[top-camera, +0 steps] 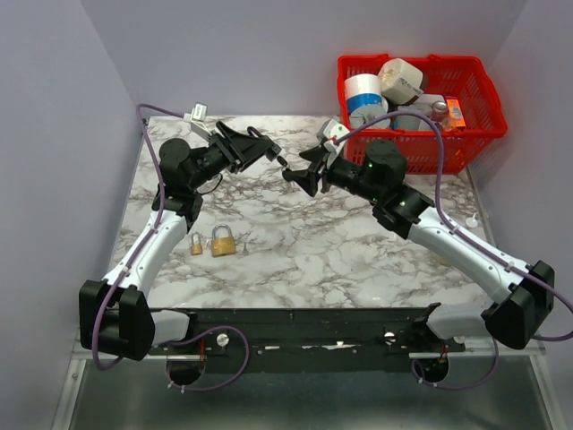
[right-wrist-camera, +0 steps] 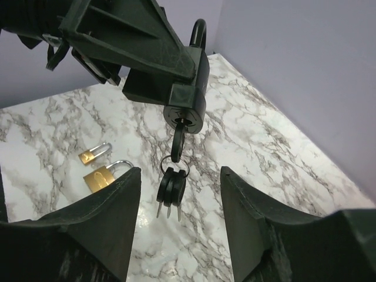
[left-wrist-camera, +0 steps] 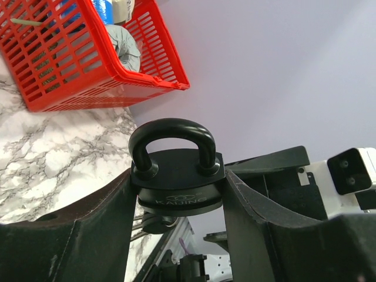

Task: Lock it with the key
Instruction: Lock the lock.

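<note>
The left hand (left-wrist-camera: 176, 197) is clamped on a black, round-bodied metal padlock (left-wrist-camera: 176, 179). Its 2 fingers (left-wrist-camera: 88, 235) press the padlock's sides and hold it in the air above the white marble-patterned tabletop (right-wrist-camera: 247, 135). Both legs of the curved shackle sit in the padlock's body.

The small bunch of thin metal keys with black plastic heads (right-wrist-camera: 172, 187) hangs from the padlock's keyhole end. 1 key stands in the keyhole, and the other keys dangle from the ring just under it.

The right hand (right-wrist-camera: 181, 173) is just beside the padlock, facing that keyhole end. Its fingers are spread wide with nothing gripped, and the dangling keys hang between them, apart from both.

A small brass padlock (right-wrist-camera: 88, 155) and a larger brass padlock (right-wrist-camera: 101, 179) lie side by side on the tabletop, well apart from the black padlock. A red plastic basket (top-camera: 466, 134) holding containers stands farther back from the black padlock.
</note>
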You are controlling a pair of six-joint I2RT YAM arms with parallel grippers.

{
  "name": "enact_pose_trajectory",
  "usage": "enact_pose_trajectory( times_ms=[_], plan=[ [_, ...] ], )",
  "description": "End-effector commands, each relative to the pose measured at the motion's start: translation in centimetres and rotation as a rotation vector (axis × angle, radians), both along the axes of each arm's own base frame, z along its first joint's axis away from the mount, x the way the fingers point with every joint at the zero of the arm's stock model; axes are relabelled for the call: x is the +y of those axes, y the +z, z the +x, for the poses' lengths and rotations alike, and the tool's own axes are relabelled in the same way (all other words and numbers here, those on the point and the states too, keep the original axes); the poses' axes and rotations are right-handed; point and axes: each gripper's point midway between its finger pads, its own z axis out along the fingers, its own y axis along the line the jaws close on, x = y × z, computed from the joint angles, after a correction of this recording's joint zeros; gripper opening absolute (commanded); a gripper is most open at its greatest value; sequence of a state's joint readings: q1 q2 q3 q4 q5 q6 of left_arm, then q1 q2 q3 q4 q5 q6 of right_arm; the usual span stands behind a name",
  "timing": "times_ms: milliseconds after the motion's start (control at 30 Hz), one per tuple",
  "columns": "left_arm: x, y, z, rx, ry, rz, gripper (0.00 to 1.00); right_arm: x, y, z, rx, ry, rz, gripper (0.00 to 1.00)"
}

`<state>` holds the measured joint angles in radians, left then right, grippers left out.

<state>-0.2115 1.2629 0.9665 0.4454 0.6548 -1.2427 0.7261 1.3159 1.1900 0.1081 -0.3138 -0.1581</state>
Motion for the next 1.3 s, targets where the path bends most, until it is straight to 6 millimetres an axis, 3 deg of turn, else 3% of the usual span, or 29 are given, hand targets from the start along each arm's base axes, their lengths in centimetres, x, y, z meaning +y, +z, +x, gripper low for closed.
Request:
enact_pose_trajectory(
  times_ms=[0, 367, 533, 700, 833, 967, 1000, 1267],
  plan=[
    [0.1, 3.1, -2.0, -0.107, -0.023, -0.027, 0.0, 0.7, 0.4, 0.0, -0.025, 0.042, -0.026, 0.6],
    [0.1, 2.6, -2.3, -0.097, -0.018, -0.023, 0.0, 2.3, 1.1, 0.6, -0.029, 0.09, -0.02, 0.49],
    [0.1, 2.7, -2.3, -0.099, -0.017, -0.026, 0.0, 2.9, 0.4, 0.3, -0.029, 0.108, -0.047, 0.37],
    [0.1, 2.7, -1.9, -0.094, -0.009, -0.035, 0.0, 3.1, -0.8, 1.1, -0.055, 0.052, -0.108, 0.31],
    [0.1, 2.7, -1.9, -0.094, -0.011, -0.035, 0.0, 3.0, -0.7, 1.5, -0.065, 0.033, -0.112, 0.26],
    [0.2, 2.6, -1.8, -0.088, -0.007, -0.036, 0.0, 2.9, -0.8, 1.8, -0.062, 0.016, -0.112, 0.09],
    [0.2, 2.5, -1.7, -0.088, -0.005, -0.035, 0.0, 2.9, -0.9, 1.9, -0.059, 0.013, -0.114, 0.01],
    [1.3, 3.0, 0.6, -0.064, 0.088, -0.049, 0.0, 2.1, -2.1, 1.1, -0.009, -0.002, -0.108, 0.01]
  ],
)
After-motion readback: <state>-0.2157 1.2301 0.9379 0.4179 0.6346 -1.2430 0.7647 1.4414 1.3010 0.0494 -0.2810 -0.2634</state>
